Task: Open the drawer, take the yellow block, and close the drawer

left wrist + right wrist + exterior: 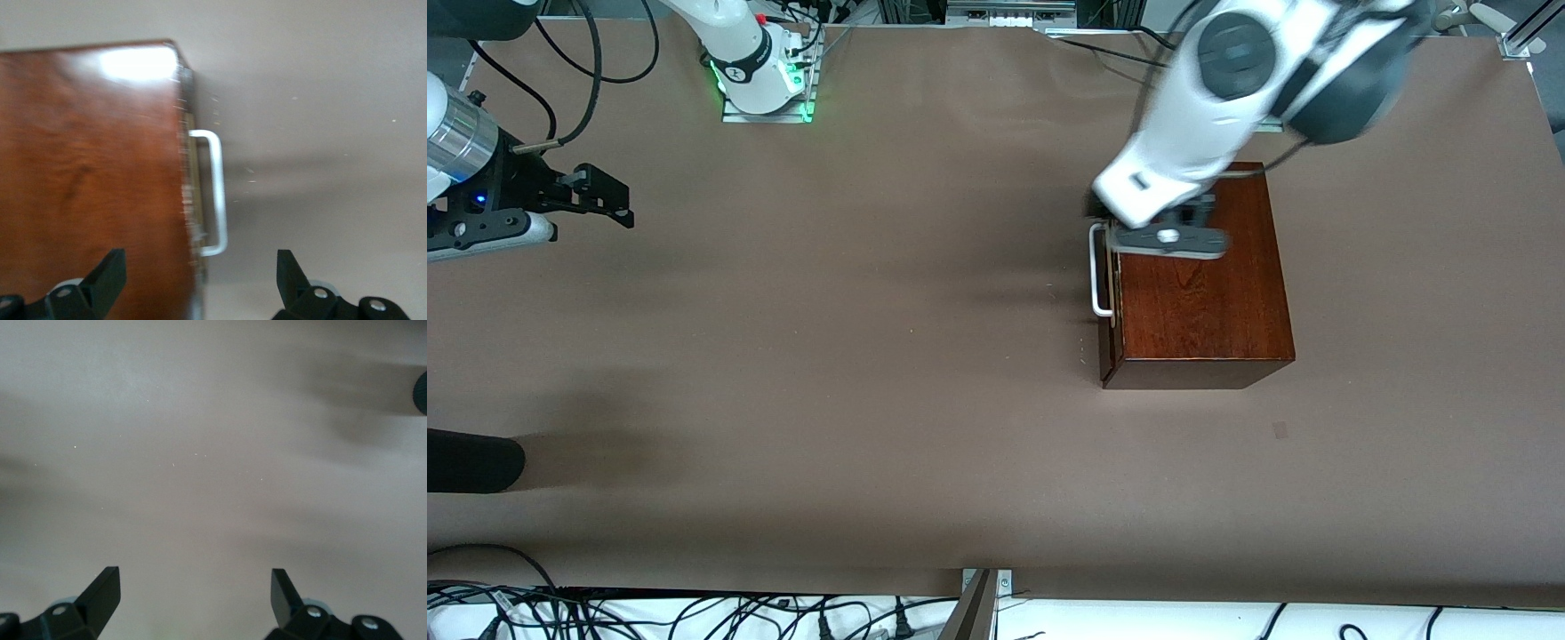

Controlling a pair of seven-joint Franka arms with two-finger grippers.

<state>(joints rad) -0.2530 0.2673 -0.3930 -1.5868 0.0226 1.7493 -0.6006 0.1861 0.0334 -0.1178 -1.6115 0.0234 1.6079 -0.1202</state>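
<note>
The dark reddish-brown wooden box (1200, 293) stands toward the left arm's end of the table. Its drawer (1110, 302) is pushed in flush, and the white bar handle (1100, 271) faces the right arm's end. My left gripper (1147, 227) hangs open over the box's handle edge. In the left wrist view the left gripper (200, 260) straddles the drawer front (190, 193), one finger over the box top (87, 167) and one over bare table, with the handle (217, 193) just ahead. The yellow block is hidden. My right gripper (609, 197) waits open over bare table; the right gripper (193, 583) has nothing between its fingers.
The right arm's base (760, 71) stands at the table's back edge. A dark rounded object (471, 460) juts in from the right arm's end, nearer the front camera. Cables (694, 613) lie below the table's front edge. Brown table (854, 338) spreads in front of the drawer.
</note>
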